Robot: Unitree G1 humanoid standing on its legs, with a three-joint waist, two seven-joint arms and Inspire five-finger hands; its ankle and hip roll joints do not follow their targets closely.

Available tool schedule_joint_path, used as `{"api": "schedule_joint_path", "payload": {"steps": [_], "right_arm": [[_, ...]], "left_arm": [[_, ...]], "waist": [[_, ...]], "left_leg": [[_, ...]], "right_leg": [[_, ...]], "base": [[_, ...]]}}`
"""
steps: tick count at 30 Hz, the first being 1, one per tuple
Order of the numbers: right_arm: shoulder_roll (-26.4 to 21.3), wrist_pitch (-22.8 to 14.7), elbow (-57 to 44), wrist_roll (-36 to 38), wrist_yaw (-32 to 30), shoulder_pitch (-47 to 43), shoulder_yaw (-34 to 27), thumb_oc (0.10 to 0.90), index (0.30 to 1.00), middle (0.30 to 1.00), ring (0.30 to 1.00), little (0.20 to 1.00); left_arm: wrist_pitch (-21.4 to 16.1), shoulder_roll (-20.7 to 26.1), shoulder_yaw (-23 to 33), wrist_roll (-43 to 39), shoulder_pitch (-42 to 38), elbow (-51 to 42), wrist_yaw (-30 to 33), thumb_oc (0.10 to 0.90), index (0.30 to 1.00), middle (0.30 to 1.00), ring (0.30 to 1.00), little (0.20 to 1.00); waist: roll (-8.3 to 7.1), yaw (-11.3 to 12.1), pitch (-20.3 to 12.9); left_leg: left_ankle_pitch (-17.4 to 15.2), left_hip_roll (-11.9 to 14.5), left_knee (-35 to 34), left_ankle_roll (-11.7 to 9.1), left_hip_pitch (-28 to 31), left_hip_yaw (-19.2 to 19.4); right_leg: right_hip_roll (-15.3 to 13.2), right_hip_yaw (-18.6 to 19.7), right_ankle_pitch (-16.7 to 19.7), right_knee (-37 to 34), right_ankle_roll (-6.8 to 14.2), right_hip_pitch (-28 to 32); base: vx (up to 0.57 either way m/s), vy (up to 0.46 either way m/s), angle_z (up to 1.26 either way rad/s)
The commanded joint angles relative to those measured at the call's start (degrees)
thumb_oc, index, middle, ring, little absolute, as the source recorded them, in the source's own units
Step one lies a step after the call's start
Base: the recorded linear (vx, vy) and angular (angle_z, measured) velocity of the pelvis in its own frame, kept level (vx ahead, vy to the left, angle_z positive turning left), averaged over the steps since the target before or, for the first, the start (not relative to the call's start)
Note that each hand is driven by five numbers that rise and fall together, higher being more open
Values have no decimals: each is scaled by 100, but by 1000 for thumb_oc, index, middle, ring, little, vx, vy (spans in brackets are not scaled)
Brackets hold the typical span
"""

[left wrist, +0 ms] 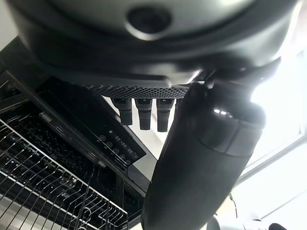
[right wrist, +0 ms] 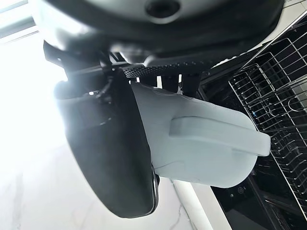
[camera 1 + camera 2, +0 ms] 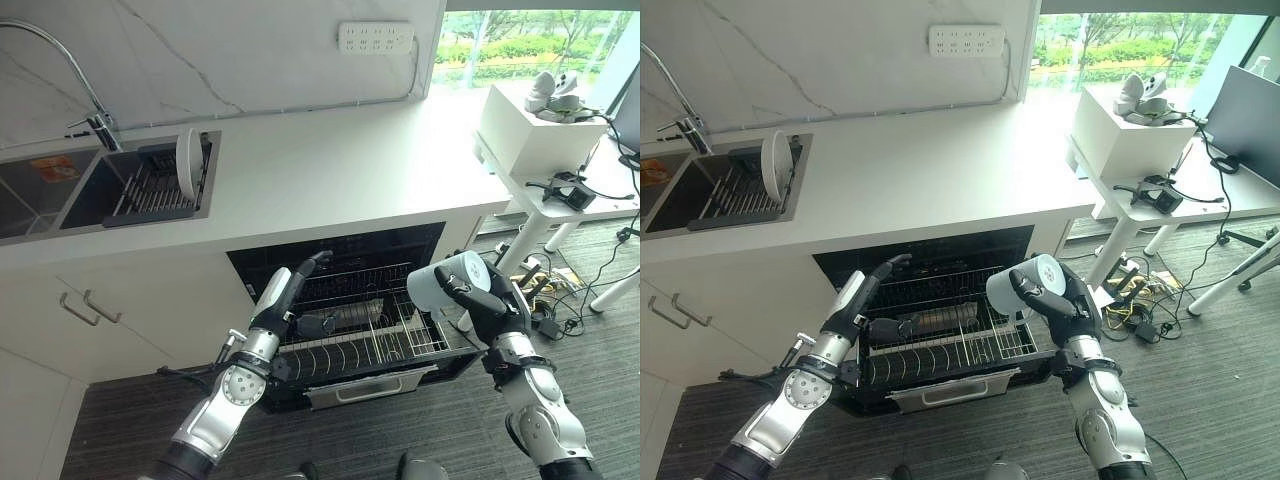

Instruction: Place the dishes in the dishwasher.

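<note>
Dishwasher rack [image 3: 370, 345] pulled out below counter [image 3: 330, 170]; plate [image 3: 188, 158] in sink rack [image 3: 150, 185].

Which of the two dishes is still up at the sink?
The white round plate, standing on edge in the dark sink rack. The other dish, a pale blue-grey mug, is gripped in the right hand over the pulled-out dishwasher rack.

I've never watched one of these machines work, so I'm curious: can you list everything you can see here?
Mug: one, pale blue-grey, held in the right hand above the rack's right side.
Plate: one, white, standing on edge in the sink rack.
Sink: one, dark, set in the counter's left end.
Tap: one, chrome, behind the sink.
Counter: one, white.
Dishwasher: one, black, open under the counter.
Rack: one, wire, pulled out.
Socket strip: one, white, on the wall.
Side table: one, white, right of the counter.
Box: one, white, on the side table.
Left hand: dark, open, over the rack.
Right hand: dark, around the mug.
</note>
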Motion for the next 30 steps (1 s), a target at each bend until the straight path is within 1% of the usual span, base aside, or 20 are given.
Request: {"api": "schedule_joint_path", "payload": {"steps": [1,4,6,12,14,16,17,18,19,20,25,27,30], "right_arm": [[-64,-711,-492,249,107,-407,-162,400,300,300,300,300],[-84,-719,-466,317,95,-379,-242,400,300,300,300,300],[-127,-683,-443,403,215,-350,-328,400,300,300,300,300],[-117,-608,-399,244,327,-400,-202,400,300,300,300,300],[-146,-543,-333,-45,402,-491,-110,400,300,300,300,300],[-304,-414,-220,-419,535,-734,34,400,300,300,300,300],[-379,-345,-169,-564,583,-830,80,400,300,300,300,300],[-437,-287,-136,-683,590,-903,121,400,300,300,300,300],[-567,-180,-60,-846,573,-1057,187,400,300,300,300,300],[-716,-65,38,-997,602,-1201,221,400,300,300,300,300],[-1080,128,431,-1300,602,-1487,235,400,300,300,300,300],[-1326,262,796,-1290,525,-1682,190,400,300,300,300,300],[-1476,297,1143,-1316,453,-1841,164,400,300,300,300,300]], "left_arm": [[-381,245,208,8,-293,-566,261,800,900,900,900,900],[-401,258,248,-5,-265,-547,263,800,900,900,900,900],[-376,284,273,-39,-258,-576,259,800,900,900,900,900],[-329,255,253,-192,-250,-583,153,800,900,900,900,900],[-291,212,187,-454,-246,-544,-308,800,900,900,900,900],[-87,246,9,-891,-226,-453,-1387,800,900,900,900,900],[37,281,-56,-974,-219,-450,-1760,800,900,900,900,900],[307,315,-124,-1041,-212,-433,-2077,800,900,900,900,900],[589,418,-233,-1130,-175,-442,-2678,800,900,900,900,900],[850,566,-278,-1046,-111,-502,-3129,800,900,900,900,900],[1244,1010,-237,-1092,-80,-685,-3883,800,900,900,900,900],[1404,1344,-148,-1189,-106,-888,-4147,800,900,900,900,900],[1465,1565,-73,-1267,-156,-1002,-4320,800,900,900,900,900]], "waist": [[-94,25,-230],[-97,29,-232],[-102,39,-217],[-100,98,-219],[-92,149,-233],[-73,225,-241],[-59,246,-243],[-48,265,-245],[-29,306,-248],[-3,342,-250],[39,463,-215],[47,569,-165],[56,653,-108]], "left_leg": [[-946,79,393,53,248,442],[-943,84,393,44,244,441],[-935,83,393,37,234,418],[-921,78,393,25,219,364],[-920,63,393,21,216,331],[-902,54,393,7,203,290],[-897,54,393,-1,194,277],[-890,55,393,-7,186,269],[-875,61,393,-25,172,257],[-857,68,393,-42,149,238],[-791,79,393,-78,71,154],[-737,82,393,-101,2,88],[-697,85,393,-120,-65,43]], "right_leg": [[270,373,-516,-5,237,210],[269,357,-519,-5,238,213],[275,341,-523,-5,233,217],[277,300,-535,-5,228,232],[270,273,-544,-5,226,246],[256,226,-545,-5,228,255],[251,212,-553,-5,231,256],[246,198,-557,-5,233,257],[235,168,-565,-5,241,260],[227,143,-576,-5,249,259],[198,45,-583,-5,261,260],[182,-18,-575,-5,268,258],[164,-69,-566,-5,272,246]], "base": [[0,0,0],[0,0,0],[3,-4,5],[12,0,5],[57,12,3],[91,21,4],[89,24,6],[99,30,14],[124,37,15],[116,34,12],[76,5,12],[62,-40,35],[13,-41,22]]}}
